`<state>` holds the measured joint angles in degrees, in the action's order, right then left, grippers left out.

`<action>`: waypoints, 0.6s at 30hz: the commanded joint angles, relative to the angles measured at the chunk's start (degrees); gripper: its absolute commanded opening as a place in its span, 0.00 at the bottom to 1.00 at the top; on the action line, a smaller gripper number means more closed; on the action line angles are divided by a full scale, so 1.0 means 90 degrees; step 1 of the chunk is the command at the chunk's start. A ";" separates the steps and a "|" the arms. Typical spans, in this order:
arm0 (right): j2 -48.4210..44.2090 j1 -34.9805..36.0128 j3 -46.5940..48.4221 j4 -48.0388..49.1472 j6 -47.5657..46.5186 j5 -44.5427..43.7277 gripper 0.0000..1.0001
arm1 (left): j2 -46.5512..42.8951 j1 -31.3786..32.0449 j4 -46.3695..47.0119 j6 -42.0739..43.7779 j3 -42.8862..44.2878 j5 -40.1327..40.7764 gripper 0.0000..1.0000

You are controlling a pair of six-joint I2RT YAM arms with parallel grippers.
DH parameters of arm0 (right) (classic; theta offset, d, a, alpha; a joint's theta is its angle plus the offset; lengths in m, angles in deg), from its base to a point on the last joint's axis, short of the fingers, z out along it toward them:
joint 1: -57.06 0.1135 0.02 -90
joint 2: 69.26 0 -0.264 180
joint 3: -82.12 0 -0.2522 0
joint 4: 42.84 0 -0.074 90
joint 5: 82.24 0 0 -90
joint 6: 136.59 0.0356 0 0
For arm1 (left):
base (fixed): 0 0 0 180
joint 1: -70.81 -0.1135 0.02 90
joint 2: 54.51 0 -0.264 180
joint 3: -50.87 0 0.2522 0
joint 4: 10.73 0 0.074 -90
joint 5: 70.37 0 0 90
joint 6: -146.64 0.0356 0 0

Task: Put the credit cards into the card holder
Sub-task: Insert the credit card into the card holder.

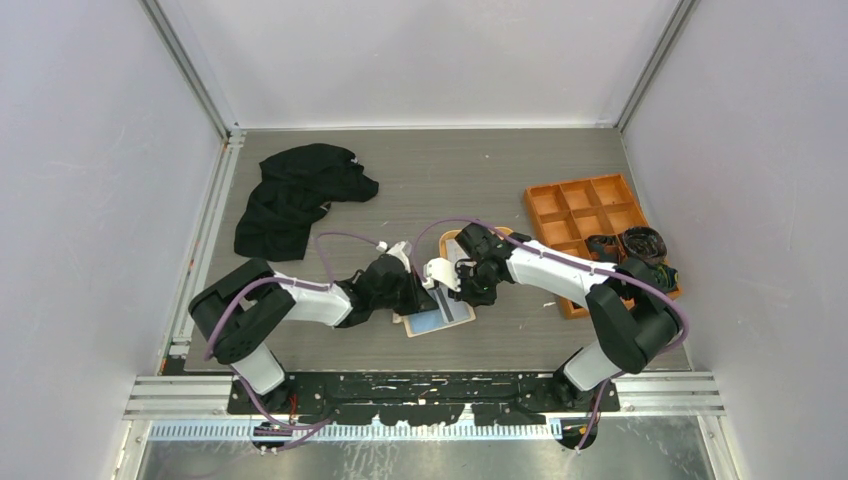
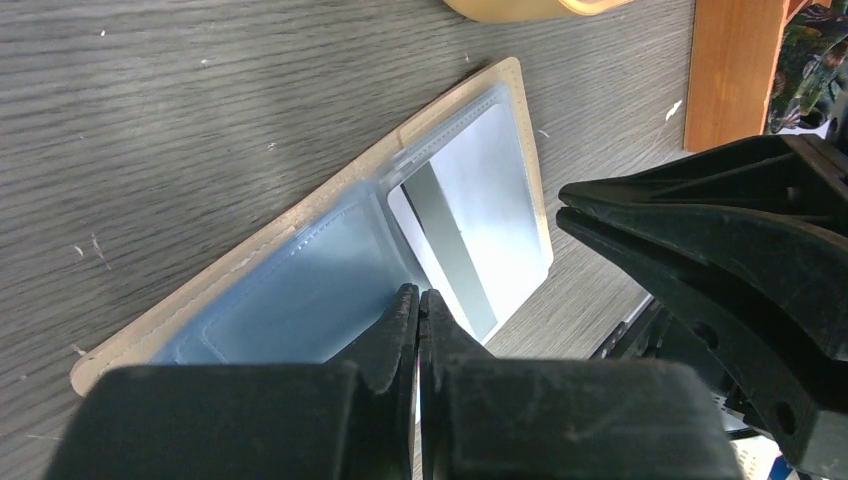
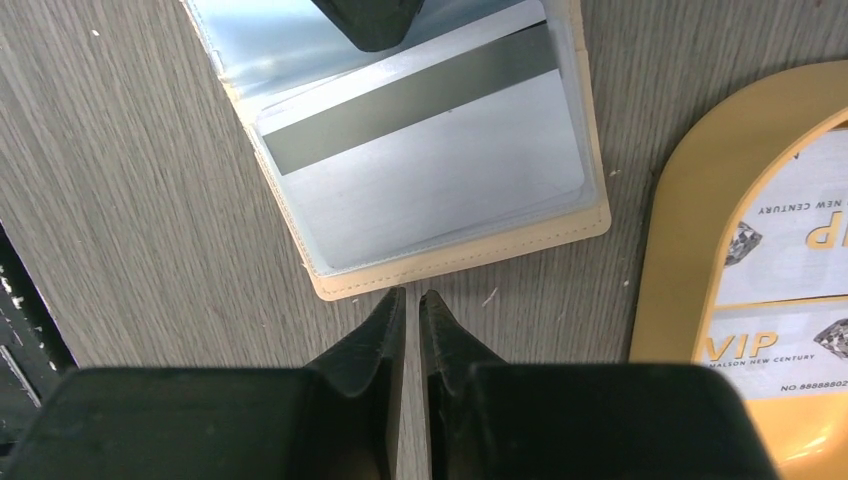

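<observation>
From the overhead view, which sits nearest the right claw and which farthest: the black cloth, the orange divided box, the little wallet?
1. card holder, lying open at the tips of the right gripper.
2. orange box, off to the right, farther back.
3. black cloth, far back on the left.

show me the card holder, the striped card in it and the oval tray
card holder [image 2: 290, 300]: left wrist view, blue-grey inner panel
card [image 3: 430, 170]: right wrist view, pale face below the dark stripe
oval tray [image 3: 675, 260]: right wrist view, bare left rim
</observation>
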<state>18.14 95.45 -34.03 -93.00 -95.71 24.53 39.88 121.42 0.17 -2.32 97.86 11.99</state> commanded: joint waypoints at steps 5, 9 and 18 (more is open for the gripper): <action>0.0015 -0.0012 0.0216 0.0129 0.0097 0.0210 0.17 | -0.0553 0.0035 -0.0639 0.0382 0.0279 0.0182 0.00; 0.0026 -0.0013 0.0216 0.0119 0.0097 0.0235 0.17 | -0.0483 0.0031 -0.1037 0.0543 0.0551 0.0204 0.01; -0.0006 -0.0012 0.0225 0.0119 0.0111 0.0264 0.17 | 0.0191 0.0031 -0.0656 0.0389 0.0722 0.0072 0.02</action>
<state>18.29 95.45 -34.01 -92.87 -95.47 25.49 39.48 121.44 -7.59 0.72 102.45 12.96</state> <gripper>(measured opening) 0.167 0.013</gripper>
